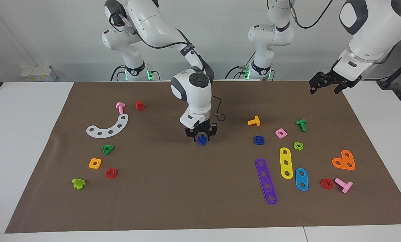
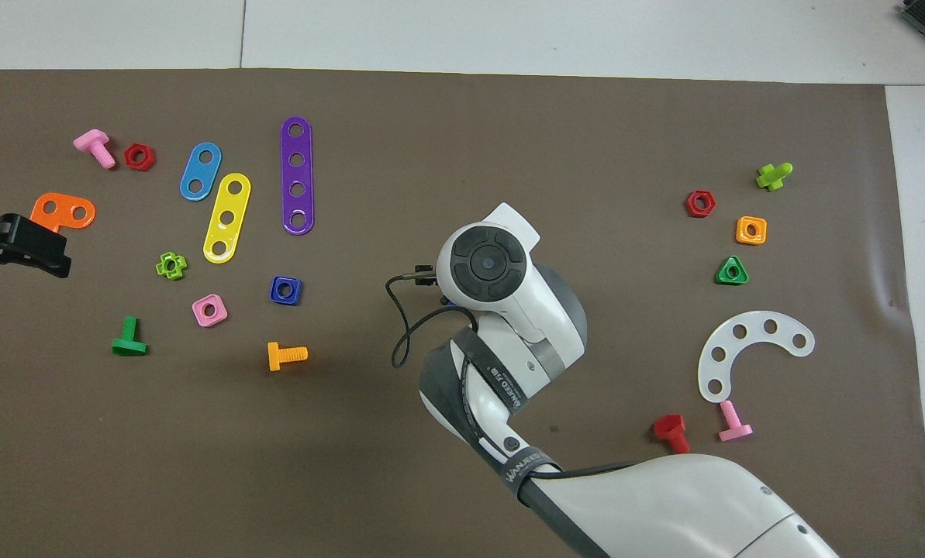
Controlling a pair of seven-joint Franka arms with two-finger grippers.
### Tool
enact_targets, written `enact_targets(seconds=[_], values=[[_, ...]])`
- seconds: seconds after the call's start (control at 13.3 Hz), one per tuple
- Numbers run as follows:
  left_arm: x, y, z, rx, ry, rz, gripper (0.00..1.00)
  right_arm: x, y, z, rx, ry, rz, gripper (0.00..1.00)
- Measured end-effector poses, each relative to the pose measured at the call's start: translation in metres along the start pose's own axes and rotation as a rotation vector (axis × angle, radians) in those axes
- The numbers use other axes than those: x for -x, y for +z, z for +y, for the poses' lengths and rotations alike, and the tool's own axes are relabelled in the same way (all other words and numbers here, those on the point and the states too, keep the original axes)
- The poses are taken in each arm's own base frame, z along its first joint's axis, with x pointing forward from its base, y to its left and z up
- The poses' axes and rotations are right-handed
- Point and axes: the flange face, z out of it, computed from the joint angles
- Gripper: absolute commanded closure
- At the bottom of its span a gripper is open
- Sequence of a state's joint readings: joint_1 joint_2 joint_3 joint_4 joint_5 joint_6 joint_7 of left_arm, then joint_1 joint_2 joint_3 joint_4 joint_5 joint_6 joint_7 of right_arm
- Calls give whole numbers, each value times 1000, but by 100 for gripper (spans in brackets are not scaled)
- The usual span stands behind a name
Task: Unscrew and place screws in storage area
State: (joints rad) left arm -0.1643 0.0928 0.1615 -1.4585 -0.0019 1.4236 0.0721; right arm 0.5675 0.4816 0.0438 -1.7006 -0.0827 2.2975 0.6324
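Note:
My right gripper (image 1: 202, 135) hangs low over the middle of the brown mat (image 1: 173, 188), closing on a small dark-blue screw (image 1: 202, 139) whose tip points down. In the overhead view the right arm's wrist (image 2: 487, 263) covers both the gripper and the screw. My left gripper (image 1: 325, 84) is open and empty, raised over the mat's edge at the left arm's end, and shows in the overhead view (image 2: 14, 245) beside an orange plate (image 2: 62, 211).
Toward the left arm's end lie a dark-blue square nut (image 1: 258, 140), an orange bolt (image 1: 254, 121), a pink nut (image 1: 281, 133), a green bolt (image 1: 301, 124) and coloured strips (image 1: 266, 181). Toward the right arm's end lie a white curved plate (image 1: 108, 127), bolts and nuts.

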Motion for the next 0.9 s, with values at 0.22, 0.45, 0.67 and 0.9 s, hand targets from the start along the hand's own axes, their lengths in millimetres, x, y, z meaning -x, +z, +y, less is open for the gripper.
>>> enact_targets(seconds=[0.22, 0.45, 0.67, 0.9], values=[[-3, -3, -1, -2, -2, 31, 0, 9, 10, -4, 10, -13, -16, 44], [-7, -6, -1, -5, -2, 71, 0, 12, 13, -4, 15, -12, -24, 53], [-9, -8, -7, -5, -10, 90, 0, 14, 16, -4, 18, -14, -28, 64], [-7, -3, -15, -3, -25, 81, 0, 14, 16, -4, 18, -14, -28, 100]])
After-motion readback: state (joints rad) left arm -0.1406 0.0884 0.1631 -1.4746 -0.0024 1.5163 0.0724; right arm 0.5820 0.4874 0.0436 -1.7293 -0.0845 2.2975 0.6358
